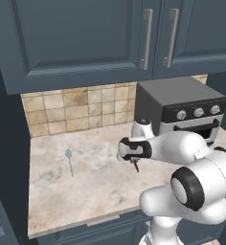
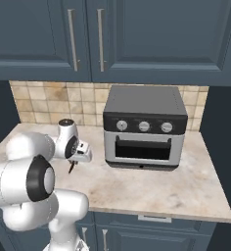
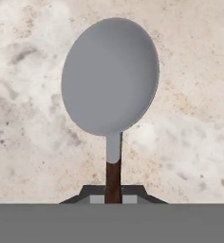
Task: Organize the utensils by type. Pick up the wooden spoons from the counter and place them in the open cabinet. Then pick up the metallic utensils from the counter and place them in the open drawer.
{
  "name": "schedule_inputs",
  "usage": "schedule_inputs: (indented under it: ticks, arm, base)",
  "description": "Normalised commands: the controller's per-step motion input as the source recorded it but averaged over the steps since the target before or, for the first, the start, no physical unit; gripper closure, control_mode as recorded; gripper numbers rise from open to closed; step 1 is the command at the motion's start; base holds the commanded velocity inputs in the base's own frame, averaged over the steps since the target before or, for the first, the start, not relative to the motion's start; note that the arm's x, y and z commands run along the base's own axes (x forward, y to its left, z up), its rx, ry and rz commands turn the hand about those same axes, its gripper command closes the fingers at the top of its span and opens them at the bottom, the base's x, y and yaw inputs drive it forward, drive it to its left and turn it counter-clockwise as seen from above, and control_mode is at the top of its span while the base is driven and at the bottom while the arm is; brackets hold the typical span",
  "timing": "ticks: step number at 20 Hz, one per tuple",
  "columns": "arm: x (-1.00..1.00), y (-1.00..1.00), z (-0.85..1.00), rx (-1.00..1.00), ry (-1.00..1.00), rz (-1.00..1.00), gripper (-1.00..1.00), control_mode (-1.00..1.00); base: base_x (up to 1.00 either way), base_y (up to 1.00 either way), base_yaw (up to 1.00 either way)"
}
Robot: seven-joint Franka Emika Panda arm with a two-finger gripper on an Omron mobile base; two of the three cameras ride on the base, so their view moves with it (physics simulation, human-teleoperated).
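Beige marbled counter (image 1: 96, 191) spreads under slate-blue cabinets, one grey toaster oven (image 2: 144, 128) at the tile backsplash. One round silver-headed utensil (image 3: 110, 78), flat grey oval head on a short silver neck and dark brown-black handle, hangs above the stone below the gripper (image 3: 113, 192), whose fingers are clamped on that handle. One small pale silver-blue spoon (image 1: 69, 159) lies flat on the counter, well apart to the arm's left.
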Motion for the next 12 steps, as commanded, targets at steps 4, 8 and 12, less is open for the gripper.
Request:
schedule_inputs:
  ticks: [4,8,12]
  arm:
    - [-0.18,0.20,0.37,-0.02,-0.03,0.14,1.00,-1.00]
    - [-0.28,0.11,0.37,-0.13,0.00,0.51,1.00,-1.00]
    - [-0.04,0.04,0.51,-0.12,-0.02,0.66,1.00,-1.00]
  base:
    - [0.00,0.00,0.00]
    - [0.00,0.00,0.00]
    - [0.00,0.00,0.00]
